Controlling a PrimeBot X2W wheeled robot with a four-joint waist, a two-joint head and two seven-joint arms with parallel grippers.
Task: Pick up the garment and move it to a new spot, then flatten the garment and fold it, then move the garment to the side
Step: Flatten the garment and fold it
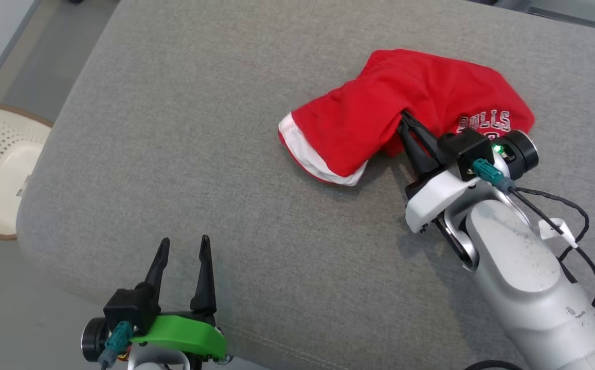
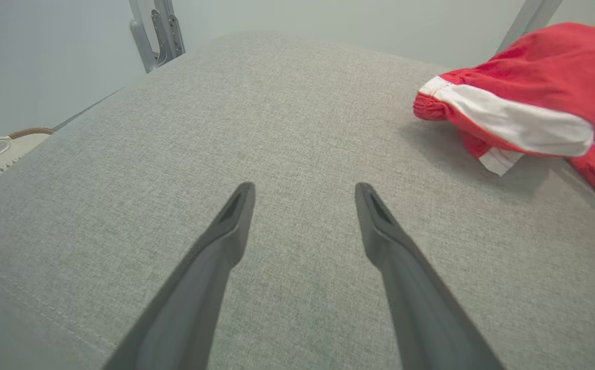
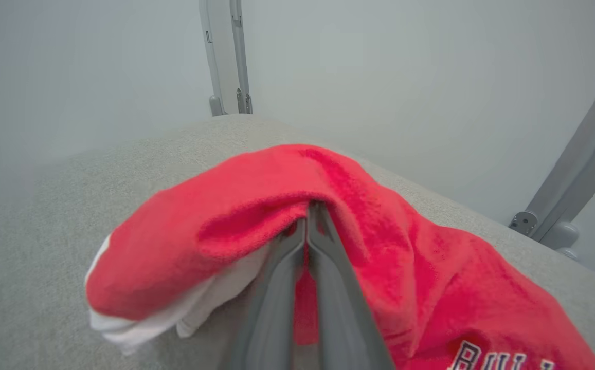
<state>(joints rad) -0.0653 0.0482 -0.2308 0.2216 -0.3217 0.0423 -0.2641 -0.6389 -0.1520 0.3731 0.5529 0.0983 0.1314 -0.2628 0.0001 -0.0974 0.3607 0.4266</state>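
Now pinching a raised fold of the red garment (image 1: 359, 118) with the tightly closed right end effector (image 1: 404, 118). Lies bunched on the far right of the grey woven tabletop (image 1: 199, 154), stretching lengthwise left to right, with the white-banded hem pointing left and the "BULLS" lettering at the right end. Soft, fleecy knit, humped at the pinch. Holds the left end effector (image 1: 184, 240) spread wide over the near edge, well apart.

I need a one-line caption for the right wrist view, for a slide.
Right gripper shut on a raised fold of the red Bulls garment on the grey cushion.
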